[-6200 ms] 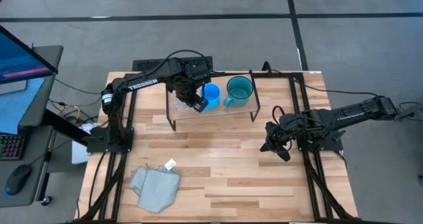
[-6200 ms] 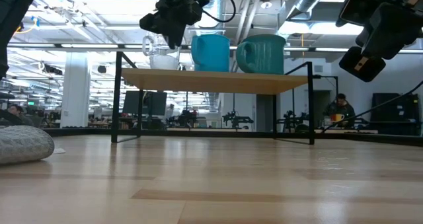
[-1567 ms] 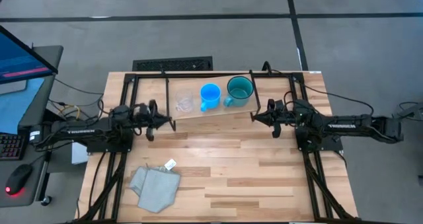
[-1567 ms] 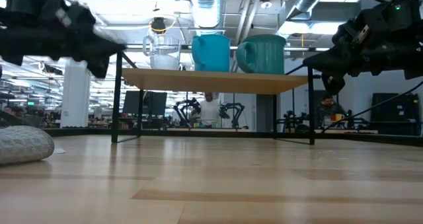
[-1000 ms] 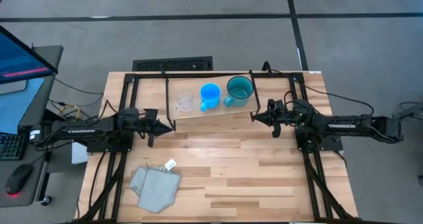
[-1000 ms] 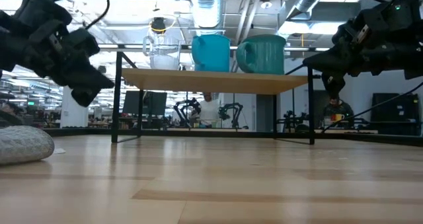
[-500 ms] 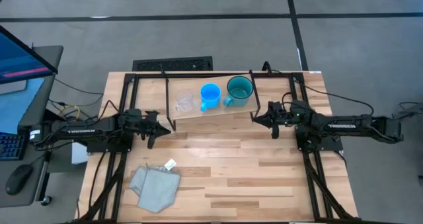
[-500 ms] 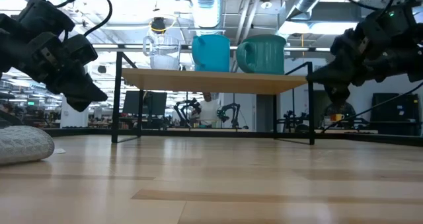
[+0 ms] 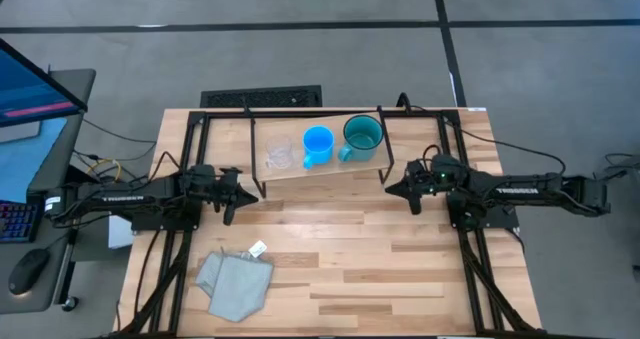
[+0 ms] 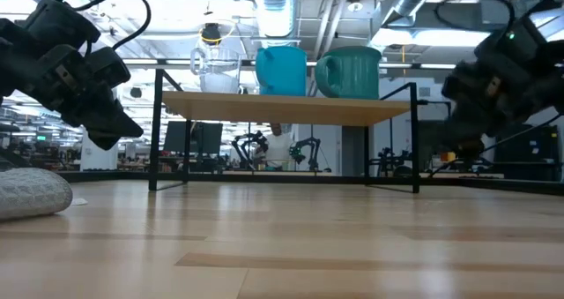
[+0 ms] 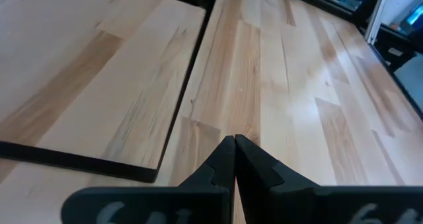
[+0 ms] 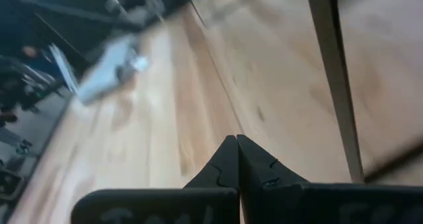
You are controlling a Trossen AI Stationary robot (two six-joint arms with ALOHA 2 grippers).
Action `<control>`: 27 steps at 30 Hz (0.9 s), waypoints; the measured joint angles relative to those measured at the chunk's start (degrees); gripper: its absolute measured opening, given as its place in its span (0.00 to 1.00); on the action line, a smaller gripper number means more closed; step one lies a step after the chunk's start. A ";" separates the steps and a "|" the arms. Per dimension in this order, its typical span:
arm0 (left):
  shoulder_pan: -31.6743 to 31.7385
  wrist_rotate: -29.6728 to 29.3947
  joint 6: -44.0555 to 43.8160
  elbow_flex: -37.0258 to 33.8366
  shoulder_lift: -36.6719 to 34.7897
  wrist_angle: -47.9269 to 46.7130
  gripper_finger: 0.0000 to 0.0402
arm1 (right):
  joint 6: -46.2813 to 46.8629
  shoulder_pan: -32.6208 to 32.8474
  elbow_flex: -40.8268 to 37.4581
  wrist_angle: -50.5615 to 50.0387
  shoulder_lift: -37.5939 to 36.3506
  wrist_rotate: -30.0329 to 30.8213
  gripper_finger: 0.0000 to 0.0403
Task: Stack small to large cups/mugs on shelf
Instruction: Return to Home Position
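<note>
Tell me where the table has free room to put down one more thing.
Free: tabletop between left gripper and right gripper, also right of the grey cloth. Crowded: the shelf, with glass cup, blue mug, teal mug.

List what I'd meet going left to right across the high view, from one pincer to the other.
left pincer → clear glass cup → blue mug → teal mug → right pincer
</note>
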 joint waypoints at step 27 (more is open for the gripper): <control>-0.01 -0.03 -5.17 0.00 0.00 0.00 0.00 | -4.45 0.00 0.00 -14.53 -0.04 0.15 0.03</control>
